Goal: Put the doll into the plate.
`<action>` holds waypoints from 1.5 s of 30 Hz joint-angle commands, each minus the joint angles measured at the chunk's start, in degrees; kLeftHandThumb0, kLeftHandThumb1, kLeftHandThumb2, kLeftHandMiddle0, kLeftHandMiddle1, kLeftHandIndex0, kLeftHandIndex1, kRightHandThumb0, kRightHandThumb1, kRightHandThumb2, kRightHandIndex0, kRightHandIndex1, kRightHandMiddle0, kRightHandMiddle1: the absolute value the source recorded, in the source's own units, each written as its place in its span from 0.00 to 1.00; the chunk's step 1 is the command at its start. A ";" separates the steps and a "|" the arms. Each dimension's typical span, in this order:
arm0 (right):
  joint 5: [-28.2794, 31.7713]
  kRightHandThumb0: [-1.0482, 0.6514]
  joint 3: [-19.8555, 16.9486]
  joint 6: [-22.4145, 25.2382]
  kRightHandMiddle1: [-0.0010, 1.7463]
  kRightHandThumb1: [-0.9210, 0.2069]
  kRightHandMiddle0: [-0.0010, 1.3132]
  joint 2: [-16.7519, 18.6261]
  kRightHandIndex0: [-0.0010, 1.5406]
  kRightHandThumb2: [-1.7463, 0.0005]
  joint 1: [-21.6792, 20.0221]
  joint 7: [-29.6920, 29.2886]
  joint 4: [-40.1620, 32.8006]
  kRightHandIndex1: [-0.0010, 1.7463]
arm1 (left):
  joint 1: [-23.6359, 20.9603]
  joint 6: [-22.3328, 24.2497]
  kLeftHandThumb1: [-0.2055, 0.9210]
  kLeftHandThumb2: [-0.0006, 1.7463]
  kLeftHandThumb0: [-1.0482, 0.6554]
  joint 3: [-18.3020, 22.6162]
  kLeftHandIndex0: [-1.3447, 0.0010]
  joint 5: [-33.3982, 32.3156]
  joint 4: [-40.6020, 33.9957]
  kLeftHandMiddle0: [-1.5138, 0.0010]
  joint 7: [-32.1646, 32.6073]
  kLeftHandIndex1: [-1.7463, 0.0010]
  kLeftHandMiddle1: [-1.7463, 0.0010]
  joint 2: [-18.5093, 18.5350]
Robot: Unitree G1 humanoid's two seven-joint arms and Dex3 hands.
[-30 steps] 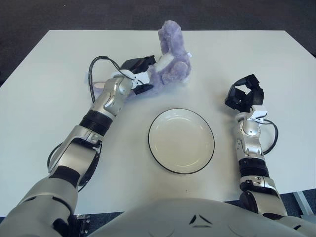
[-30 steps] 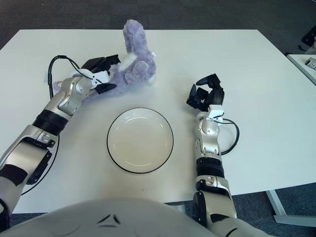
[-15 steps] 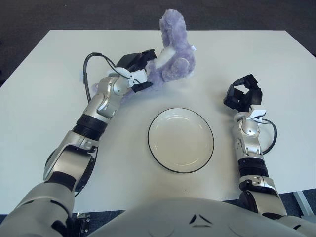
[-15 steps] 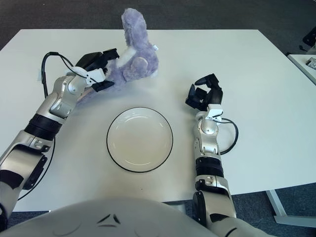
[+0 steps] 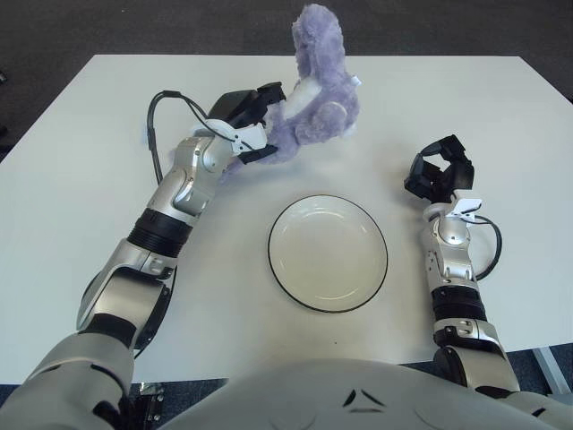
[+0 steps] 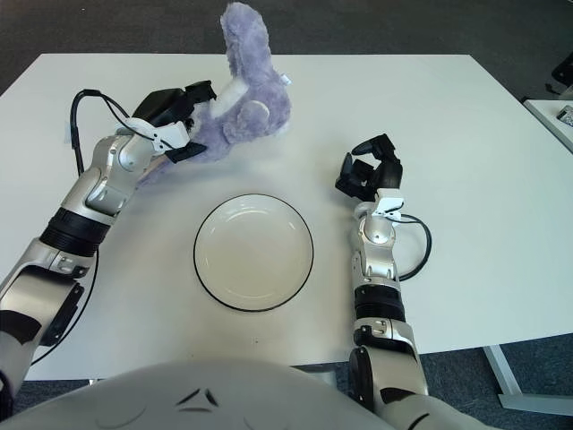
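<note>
Left eye view shows the doll [image 5: 315, 100], a purple plush, raised off the tabletop [image 5: 81, 161] with one leg pointing up and its body hanging to the right of the fingers [image 5: 260, 100] of the left hand [image 5: 242, 125]. Those fingers are clamped on the plush at its left flank, black tips pressed into the fur, so the soft body sags a little away from the grip. A side hold like this looks chosen so the toy can hang free below and beside the hand, ready to be lowered.

Nearer the robot than the fingers and somewhat to their right lies the plate [image 5: 376, 224], white with a dark rim and nothing in it. The doll is well apart from it, farther back over the tabletop, so the carry is judged only partly done: the arm would need to bring the toy toward the robot and down before letting go.

Well off to the right of the plate shows the right hand [image 5: 440, 175], fingers curled inward and holding nothing, wrist upright beside the plate's right edge.
</note>
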 commanded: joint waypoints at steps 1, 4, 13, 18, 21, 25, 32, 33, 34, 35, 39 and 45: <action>0.71 0.34 -0.07 0.75 1.00 0.47 0.43 2.28 0.83 0.29 6.91 0.12 3.68 1.00 | 0.69 0.37 0.25 0.92 0.95 1.36 0.25 -0.07 -2.74 0.46 0.31 0.00 0.00 0.00; 0.70 0.34 -0.12 0.86 1.00 0.48 0.43 2.29 0.83 0.29 6.91 0.15 3.69 1.00 | 1.20 0.31 0.25 0.92 0.95 1.87 0.26 -0.49 -3.99 0.47 -0.11 0.00 0.00 0.05; 0.91 0.34 -0.26 0.35 1.00 0.50 0.45 2.01 0.84 0.27 6.60 0.99 4.25 1.00 | 3.14 -3.87 0.26 0.92 0.95 2.88 0.25 -1.66 -7.33 0.47 -0.22 0.00 0.00 1.35; 0.96 0.34 -0.27 0.27 1.00 0.51 0.45 1.99 0.84 0.27 6.54 1.35 4.36 1.00 | 5.70 -3.20 0.26 0.91 0.95 2.85 0.25 -0.71 -12.56 0.47 -1.97 0.00 0.00 1.91; 0.97 0.34 -0.27 0.11 1.00 0.51 0.45 1.96 0.83 0.26 6.53 1.64 4.46 1.00 | 6.98 -2.93 0.25 0.92 0.95 2.85 0.24 -0.31 -15.06 0.47 -2.68 0.00 0.00 2.20; 0.90 0.34 -0.27 0.04 1.00 0.51 0.46 1.88 0.84 0.26 6.50 1.85 4.59 1.00 | 7.74 -4.14 0.25 0.92 0.95 3.18 0.23 -0.32 -15.86 0.46 -2.65 0.00 0.00 2.47; 1.01 0.33 -0.45 -0.32 1.00 0.53 0.46 1.78 0.84 0.25 6.20 2.23 5.21 1.00 | 10.96 -6.61 0.23 0.93 0.96 3.75 0.23 -0.95 -20.22 0.45 -3.94 0.00 0.00 3.72; 1.03 0.33 -0.47 -0.37 1.00 0.53 0.46 1.79 0.84 0.25 6.18 2.26 5.26 1.00 | 11.17 -6.92 0.23 0.93 0.96 3.78 0.23 -0.76 -20.45 0.45 -3.89 0.00 0.00 3.83; 1.04 0.33 -0.49 -0.47 1.00 0.53 0.46 1.79 0.84 0.25 6.16 2.28 5.33 1.00 | 11.55 -7.40 0.23 0.93 0.96 3.77 0.23 -0.52 -20.86 0.45 -3.92 0.00 0.00 4.07; 1.05 0.33 -0.51 -0.54 1.00 0.53 0.46 1.78 0.84 0.25 6.11 2.30 5.43 1.00 | 11.81 -7.76 0.23 0.93 0.96 3.77 0.23 -0.35 -21.11 0.45 -3.97 0.00 0.00 4.22; 0.95 0.33 -0.56 -0.65 1.00 0.52 0.46 1.77 0.83 0.26 6.04 2.24 5.63 1.00 | 14.24 -7.95 0.24 0.93 0.96 4.15 0.25 -1.52 -23.98 0.45 -5.65 0.00 0.00 4.52; 0.80 0.33 -0.61 -0.54 1.00 0.52 0.46 1.77 0.84 0.26 5.80 2.00 5.99 1.00 | 17.58 -8.38 0.28 0.90 0.94 4.88 0.31 -3.24 -27.98 0.48 -7.36 0.00 0.00 4.61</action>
